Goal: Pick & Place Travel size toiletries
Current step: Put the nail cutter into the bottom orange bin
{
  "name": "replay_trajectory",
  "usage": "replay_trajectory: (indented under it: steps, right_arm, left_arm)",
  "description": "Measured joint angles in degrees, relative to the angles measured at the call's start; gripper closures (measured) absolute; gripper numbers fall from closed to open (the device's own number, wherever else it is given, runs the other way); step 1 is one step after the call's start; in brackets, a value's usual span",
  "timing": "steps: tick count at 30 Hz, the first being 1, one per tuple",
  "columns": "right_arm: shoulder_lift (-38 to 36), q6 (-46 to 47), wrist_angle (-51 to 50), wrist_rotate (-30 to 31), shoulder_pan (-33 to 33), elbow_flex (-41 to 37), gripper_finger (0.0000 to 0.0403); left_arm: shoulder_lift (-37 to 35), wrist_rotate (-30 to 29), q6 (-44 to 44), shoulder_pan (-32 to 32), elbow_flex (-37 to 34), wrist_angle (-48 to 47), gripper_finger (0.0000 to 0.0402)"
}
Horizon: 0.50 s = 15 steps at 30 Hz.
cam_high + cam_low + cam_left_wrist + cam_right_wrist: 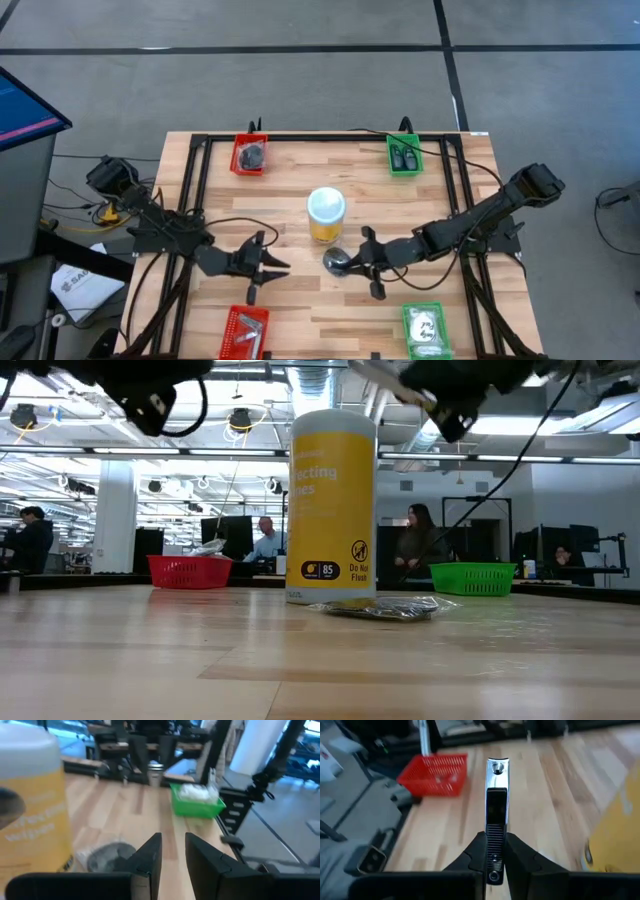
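Only the right wrist view gave away the catch: the right claw [495, 851] was clamped on a silvery nail clipper [496, 802], its long axis running straight out from between the fingers, cutting end pointing away toward the red basket [436, 775] at the far side of the tabletop [545, 795]. From above, that clipper could not be made out at all; the high view showed the right claw [362, 262] hovering near the middle of the tabletop [300, 300], just beside a clear packet with dark contents [337, 260] lying flat in front of the yellow wipes canister [326, 215]. The low view added that the packet [385, 608] lay right at the canister's [331, 505] foot, with both arms up off the wood. The left claw [268, 264] waited on the other side of the packet, and its own wrist view showed its fingers [152, 855] a narrow gap apart with nothing between them, the packet [107, 856] just ahead. The high view alone showed all four corner trays: red ones [249, 153] on the left arm's side, green ones [404, 154] on the right arm's side, with small items in each.
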Motion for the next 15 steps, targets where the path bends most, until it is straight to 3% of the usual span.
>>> replay_trajectory:
  steps: [15]
  right_arm:
    - [0.0, -3.3, 11.9, 0.0, -0.1, 0.0, 0.0373]
  left_arm:
    - [0.0, 4.7, 7.0, 7.5, 0.0, 13.5, 0.0322]
